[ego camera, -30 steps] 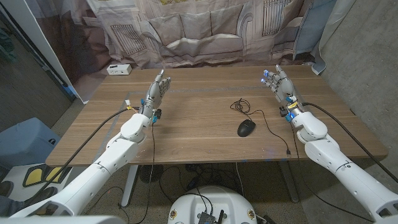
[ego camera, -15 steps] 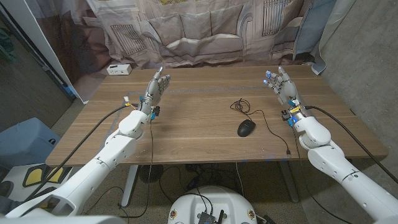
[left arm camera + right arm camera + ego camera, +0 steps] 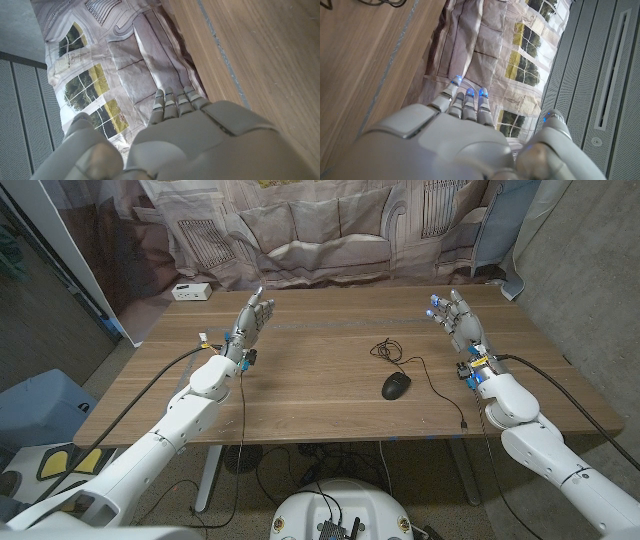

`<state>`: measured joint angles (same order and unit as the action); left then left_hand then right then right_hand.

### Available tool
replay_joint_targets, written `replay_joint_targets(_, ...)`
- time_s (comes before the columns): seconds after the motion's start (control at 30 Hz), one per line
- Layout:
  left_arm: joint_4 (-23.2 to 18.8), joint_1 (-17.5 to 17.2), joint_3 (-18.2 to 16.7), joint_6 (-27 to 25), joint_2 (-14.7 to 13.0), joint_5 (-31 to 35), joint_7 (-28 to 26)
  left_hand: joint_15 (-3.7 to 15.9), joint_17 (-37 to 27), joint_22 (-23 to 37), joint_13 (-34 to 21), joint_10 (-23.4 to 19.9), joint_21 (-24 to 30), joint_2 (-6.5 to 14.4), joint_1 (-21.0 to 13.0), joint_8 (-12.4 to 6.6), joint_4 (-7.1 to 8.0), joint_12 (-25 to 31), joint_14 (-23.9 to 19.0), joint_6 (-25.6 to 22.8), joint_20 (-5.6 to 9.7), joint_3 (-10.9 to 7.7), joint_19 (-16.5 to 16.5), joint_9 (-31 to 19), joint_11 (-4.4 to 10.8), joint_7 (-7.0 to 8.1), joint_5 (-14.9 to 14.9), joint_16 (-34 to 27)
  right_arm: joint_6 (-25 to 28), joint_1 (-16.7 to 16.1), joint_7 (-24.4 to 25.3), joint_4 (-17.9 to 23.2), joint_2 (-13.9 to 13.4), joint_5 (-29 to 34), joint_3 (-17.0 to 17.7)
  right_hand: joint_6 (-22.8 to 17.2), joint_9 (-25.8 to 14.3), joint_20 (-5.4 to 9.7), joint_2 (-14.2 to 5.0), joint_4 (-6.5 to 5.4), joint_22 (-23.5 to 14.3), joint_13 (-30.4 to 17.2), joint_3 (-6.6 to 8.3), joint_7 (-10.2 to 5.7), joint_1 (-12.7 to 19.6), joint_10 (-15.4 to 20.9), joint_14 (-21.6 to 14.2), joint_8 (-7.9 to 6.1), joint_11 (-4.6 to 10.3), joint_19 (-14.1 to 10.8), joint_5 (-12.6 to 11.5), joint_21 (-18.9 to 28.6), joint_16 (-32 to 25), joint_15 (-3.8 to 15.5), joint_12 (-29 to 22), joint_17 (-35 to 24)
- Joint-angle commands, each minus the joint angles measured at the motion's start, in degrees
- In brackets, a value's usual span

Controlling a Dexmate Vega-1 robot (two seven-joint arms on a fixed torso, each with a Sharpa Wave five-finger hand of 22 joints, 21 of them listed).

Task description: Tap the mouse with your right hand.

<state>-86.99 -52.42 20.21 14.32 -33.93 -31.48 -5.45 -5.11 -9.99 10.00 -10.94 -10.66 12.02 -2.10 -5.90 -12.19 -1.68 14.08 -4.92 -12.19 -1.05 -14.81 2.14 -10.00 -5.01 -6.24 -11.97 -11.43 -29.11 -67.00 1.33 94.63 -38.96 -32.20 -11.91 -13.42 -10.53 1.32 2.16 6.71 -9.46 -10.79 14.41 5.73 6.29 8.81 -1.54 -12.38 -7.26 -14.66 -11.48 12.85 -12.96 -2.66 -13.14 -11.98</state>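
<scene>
A black corded mouse [image 3: 396, 386] lies on the wooden table [image 3: 320, 380], right of centre, with its cable looping toward the back. My right hand [image 3: 456, 322] is raised over the table's right side, behind and to the right of the mouse, fingers straight and apart, holding nothing; its palm [image 3: 445, 140] faces the right wrist camera. My left hand [image 3: 251, 324] stands on the left side, fingers extended and empty, and its palm [image 3: 190, 135] fills the lower left wrist view.
A small white box [image 3: 190, 291] sits at the table's back left corner. A printed backdrop cloth [image 3: 330, 230] hangs behind the table. The mouse cable runs on to the right front edge [image 3: 462, 420].
My right hand has shifted slightly right and toward the front. The left hand has barely moved. The mouse has stayed where it was.
</scene>
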Motion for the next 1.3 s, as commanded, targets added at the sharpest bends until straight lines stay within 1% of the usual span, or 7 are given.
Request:
replay_joint_targets(0.03,-0.6,-0.6,0.0,-0.2,-0.4,0.3,-0.2,-0.17,-0.2,0.2,-0.2,-0.5,0.0,0.3,-0.7,0.16,-0.32,0.0,-0.7,-0.5,-0.29,-0.41,0.1,-0.3,0.02,-0.07,0.1,0.0,0.4,-4.9,1.8,4.4,-1.4,0.6,2.1,-0.6,-0.3,0.07,0.35,0.22,-0.3,-0.3,-0.02,-0.08,0.4,0.4,-0.3,-0.06,-0.10,-0.5,-0.5,0.1,-0.5,-0.21,-0.3,-0.1)
replay_joint_targets(0.23,-0.9,-0.9,0.1,-0.4,-0.4,0.4,-0.5,-0.06,-0.2,0.2,-0.2,-0.7,0.6,0.8,-1.1,0.30,-0.59,-0.1,-1.4,-0.8,-0.50,-0.65,2.2,-0.3,0.00,-0.14,0.3,-0.1,-0.1,-7.2,2.5,5.7,-1.6,1.4,3.1,-0.7,-0.3,0.06,0.23,0.20,-0.3,-0.3,-0.04,-0.13,0.4,0.4,-0.4,-0.01,-0.20,-0.5,-0.5,0.0,-0.4,-0.35,-0.2,-0.1)
replay_joint_targets(0.6,-1.3,-0.9,0.2,-0.2,-0.6,0.7,-0.3,-0.06,-0.2,0.2,-0.2,-1.1,0.4,1.0,-1.4,0.34,-0.78,-0.1,-1.6,-1.1,-0.53,-0.78,2.1,-0.3,0.13,-0.11,0.4,0.0,-0.6,-11.4,4.0,8.5,-1.2,2.1,4.8,-1.0,-0.3,-0.03,0.02,0.22,-0.3,-0.3,-0.03,-0.20,0.5,0.6,-0.6,0.00,-0.08,-0.6,-0.5,-0.2,-0.4,-0.27,-0.1,-0.1)
replay_joint_targets(0.9,-1.8,-0.8,0.5,-0.5,-0.7,1.0,-0.3,-0.13,-0.2,0.3,-0.2,-1.4,0.6,1.2,-1.7,0.33,-0.97,-0.1,-2.2,-1.4,-0.57,-0.92,2.7,-0.3,-0.06,-0.13,0.5,-0.1,-2.4,-13.5,3.2,9.4,-0.3,1.6,5.7,-1.2,-0.3,-0.03,-0.14,0.26,-0.3,-0.3,-0.02,-0.23,0.6,0.8,-0.7,0.02,0.33,-0.8,-0.5,-0.3,-0.3,-0.21,-0.1,-0.1)
replay_joint_targets(1.13,-1.8,-0.7,0.6,-0.4,-0.4,1.1,-0.2,-0.22,-0.3,0.3,-0.2,-1.5,0.5,1.5,-1.8,0.34,-1.07,-0.1,-2.2,-1.6,-0.67,-1.04,2.7,-0.3,-0.03,-0.15,0.5,0.0,-2.7,-15.3,3.6,10.6,-0.3,3.5,6.2,-1.5,-0.3,-0.15,-0.21,0.30,-0.3,-0.3,-0.05,-0.31,0.7,1.2,-0.9,0.02,0.25,-1.0,-0.4,-0.3,-0.3,-0.17,-0.1,0.0)
replay_joint_targets(1.23,-1.5,-0.6,0.7,0.2,-0.1,1.0,0.0,-0.21,-0.3,0.3,-0.2,-1.5,0.3,1.6,-1.9,0.39,-1.13,-0.2,-2.0,-1.6,-0.70,-1.12,2.4,-0.3,-0.14,-0.18,0.5,0.1,-3.0,-16.0,5.0,10.9,-0.1,6.5,6.7,-2.5,-0.3,0.39,-0.47,0.36,-0.3,-0.3,-0.02,-0.67,0.9,2.5,-2.4,-0.15,0.75,-2.9,-0.4,0.1,-0.7,0.41,-0.3,0.0)
replay_joint_targets(1.3,-1.5,-0.6,0.7,0.4,0.0,0.8,0.4,-0.24,-0.3,0.3,-0.2,-1.5,0.2,1.7,-2.0,0.42,-1.19,-0.2,-1.7,-1.7,-0.61,-1.19,2.2,-0.3,-0.15,-0.19,0.6,0.3,-3.1,-16.5,5.7,11.2,0.1,7.9,7.0,-2.8,-0.3,0.53,-0.47,0.47,-0.3,-0.3,0.00,-0.88,1.1,2.7,-2.8,-0.21,0.89,-3.2,-0.4,0.1,-0.7,0.60,-0.3,0.0)
